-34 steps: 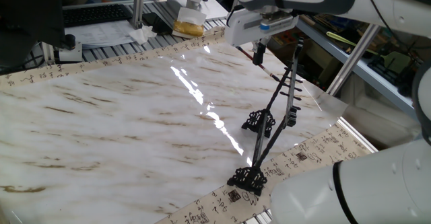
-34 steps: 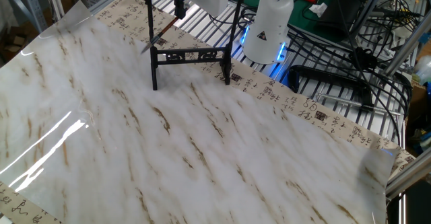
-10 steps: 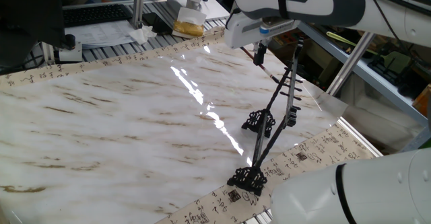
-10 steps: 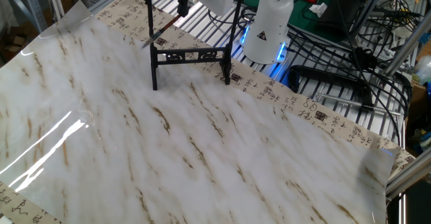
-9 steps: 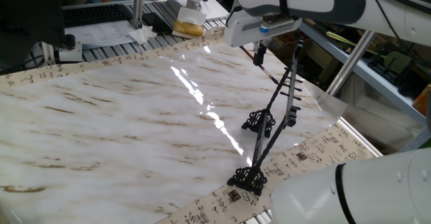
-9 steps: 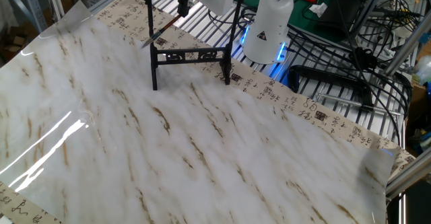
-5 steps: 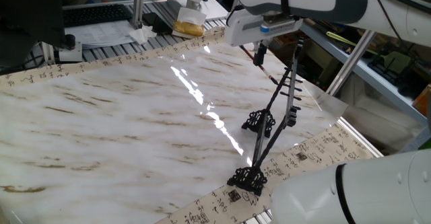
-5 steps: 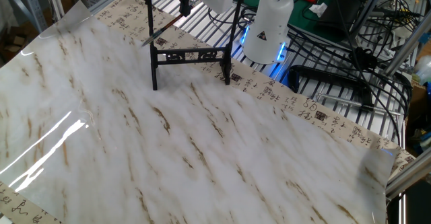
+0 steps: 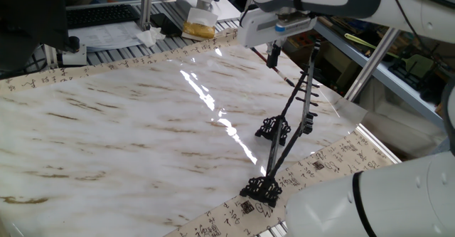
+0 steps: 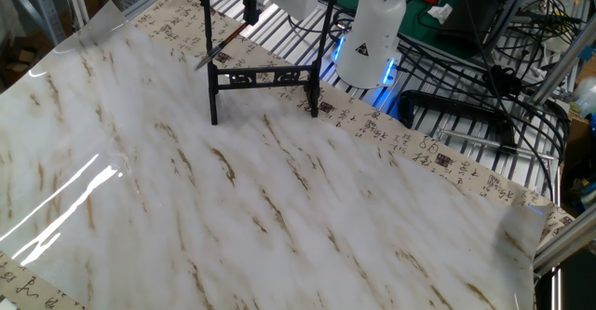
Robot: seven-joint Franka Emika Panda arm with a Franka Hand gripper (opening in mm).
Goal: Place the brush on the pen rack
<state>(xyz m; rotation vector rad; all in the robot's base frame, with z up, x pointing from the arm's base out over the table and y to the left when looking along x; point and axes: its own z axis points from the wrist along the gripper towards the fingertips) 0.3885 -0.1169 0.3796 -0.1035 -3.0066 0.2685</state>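
Note:
The pen rack (image 9: 288, 116) is a black metal frame on two scrolled feet near the right edge of the marble-patterned mat. It also shows in the other fixed view (image 10: 264, 74), at the far side of the mat. My gripper (image 9: 273, 54) hovers beside the rack's upper part, shut on the brush (image 9: 284, 76), a thin reddish-brown shaft. In the other fixed view the gripper (image 10: 250, 10) holds the brush (image 10: 222, 44) tilted. Its dark tip points down-left, in front of the rack's left post. I cannot tell whether the brush touches the rack.
The arm's white base (image 10: 369, 36) with a blue light stands right behind the rack. Black cables and a wire grid (image 10: 484, 114) lie to its right. A keyboard (image 9: 99, 14), papers and a yellow-brown object (image 9: 198, 28) sit beyond the mat's far edge. Aluminium posts (image 9: 370, 62) stand nearby.
The gripper with the brush has shifted only slightly near the rack's top; the brush tip sits a touch lower. The rack has not moved.

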